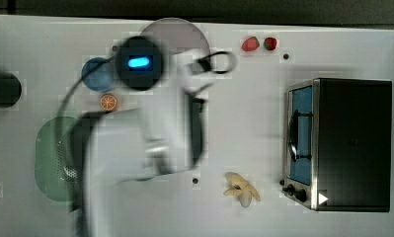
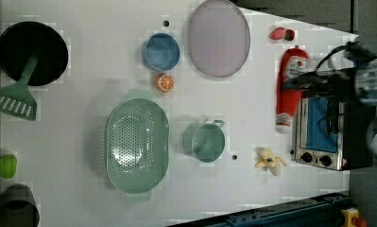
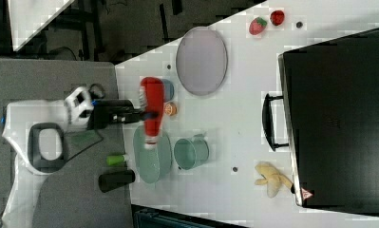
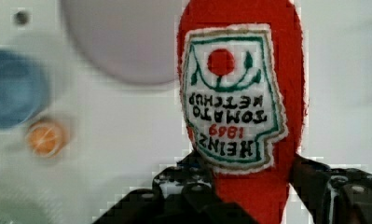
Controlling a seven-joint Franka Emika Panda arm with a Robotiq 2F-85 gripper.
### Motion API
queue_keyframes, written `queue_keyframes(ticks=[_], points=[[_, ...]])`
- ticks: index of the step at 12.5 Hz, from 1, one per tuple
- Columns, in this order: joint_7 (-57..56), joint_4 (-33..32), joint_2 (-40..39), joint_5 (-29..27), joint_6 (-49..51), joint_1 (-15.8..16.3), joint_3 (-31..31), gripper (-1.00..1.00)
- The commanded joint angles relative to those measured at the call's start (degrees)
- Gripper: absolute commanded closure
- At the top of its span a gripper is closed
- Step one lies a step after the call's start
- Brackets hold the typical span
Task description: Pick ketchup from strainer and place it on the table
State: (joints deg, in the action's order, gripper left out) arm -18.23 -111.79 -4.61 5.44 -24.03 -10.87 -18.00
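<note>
White worktop spreads under everything, dotted with a few dark holes. Nearest the wrist camera, the claw is clamped on the ketchup, a dark finger on each side of the red body just beyond the label's edge. The stitched-looking label and fuzzy outline suggest a soft, light, plush bottle rather than hard plastic. It probably gives under the squeeze and is unlikely to slip or break, so a mid-body hold like this one seems sound.

In the left view the bottle hangs at centre right of the frame, clear of the strainer, which sits empty at lower centre. The right view shows the bottle left of centre, its white cap over the strainer's upper rim.

Farther off lie a green mug, an orange slice, a blue bowl and a grey plate.
</note>
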Motion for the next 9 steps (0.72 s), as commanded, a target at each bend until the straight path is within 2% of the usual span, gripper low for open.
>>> queue_keyframes(ticks=[1, 5, 9], points=[[-9.7, -0.6, 1.4, -0.8, 0.3, -2.0, 4.5, -0.13], [-11.1, -5.8, 1.0, -0.8, -1.8, -2.1, 9.9, -0.13], [-11.0, -14.7, 0.7, -0.8, -9.6, -2.0, 10.9, -0.13]])
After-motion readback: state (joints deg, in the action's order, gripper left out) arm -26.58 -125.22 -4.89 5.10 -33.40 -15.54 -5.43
